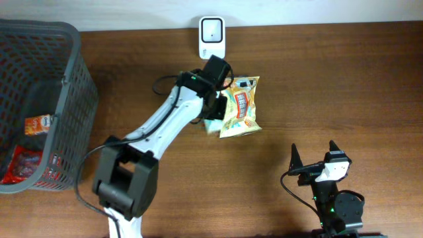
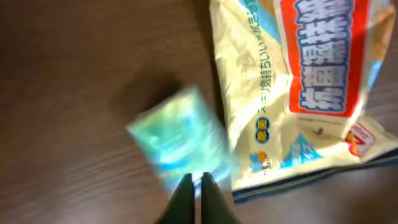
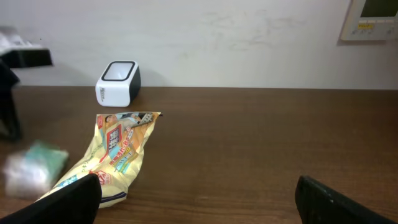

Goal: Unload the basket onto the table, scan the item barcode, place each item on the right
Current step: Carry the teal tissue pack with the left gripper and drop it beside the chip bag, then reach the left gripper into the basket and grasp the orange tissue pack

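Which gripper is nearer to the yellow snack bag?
Left. The left gripper hangs right beside the yellow snack bag; the right gripper sits far off, near the table's front edge.

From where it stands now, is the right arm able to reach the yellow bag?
Probably yes: only bare table lies between the open right end effector and the yellow bag; the left arm hovers at its far side.

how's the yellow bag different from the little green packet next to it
The yellow bag is far larger than the green packet. The yellow bag has a red label with bold print; the green packet is blurred, nothing readable. Overhead, the yellow bag shows almost whole, the green packet mostly hidden by the left arm. Both are soft packs, side by side.
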Controlling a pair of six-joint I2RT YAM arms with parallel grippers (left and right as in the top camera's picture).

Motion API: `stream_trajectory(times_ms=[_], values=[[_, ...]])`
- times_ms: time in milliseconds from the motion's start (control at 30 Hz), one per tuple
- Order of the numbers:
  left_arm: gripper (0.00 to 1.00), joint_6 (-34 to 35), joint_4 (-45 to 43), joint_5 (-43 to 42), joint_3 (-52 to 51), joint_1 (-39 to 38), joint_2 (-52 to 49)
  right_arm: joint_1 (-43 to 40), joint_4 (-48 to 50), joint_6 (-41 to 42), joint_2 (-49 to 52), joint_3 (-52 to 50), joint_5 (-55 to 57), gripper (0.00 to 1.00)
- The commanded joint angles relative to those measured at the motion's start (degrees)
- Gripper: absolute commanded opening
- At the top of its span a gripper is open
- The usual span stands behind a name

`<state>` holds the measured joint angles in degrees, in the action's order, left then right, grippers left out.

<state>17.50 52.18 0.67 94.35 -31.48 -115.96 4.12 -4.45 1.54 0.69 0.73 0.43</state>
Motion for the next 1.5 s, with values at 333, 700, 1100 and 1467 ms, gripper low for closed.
stream_trajectory(times_ms=[333,700,1100,1467], values=[[0.91,0.15,28.06,-0.20,37.75,6.16,-1.44,0.33,-0.24,0.37,-0.33,-0.42,0.28,0.99],[0.99,-1.51,44.52,2.14,66.69,29.03,3.19,0.33,-0.24,0.37,-0.33,-0.42,0.31,0.98],[0.99,-1.70,44.52,8.31,64.63,39.56,3.43,0.33,-0.26,0.39,-0.33,-0.42,0.31,0.98],[0.99,5.42,38.58,17.00,43.28,56.81,3.43,0.33,-0.24,0.37,-0.33,-0.42,0.28,0.98]])
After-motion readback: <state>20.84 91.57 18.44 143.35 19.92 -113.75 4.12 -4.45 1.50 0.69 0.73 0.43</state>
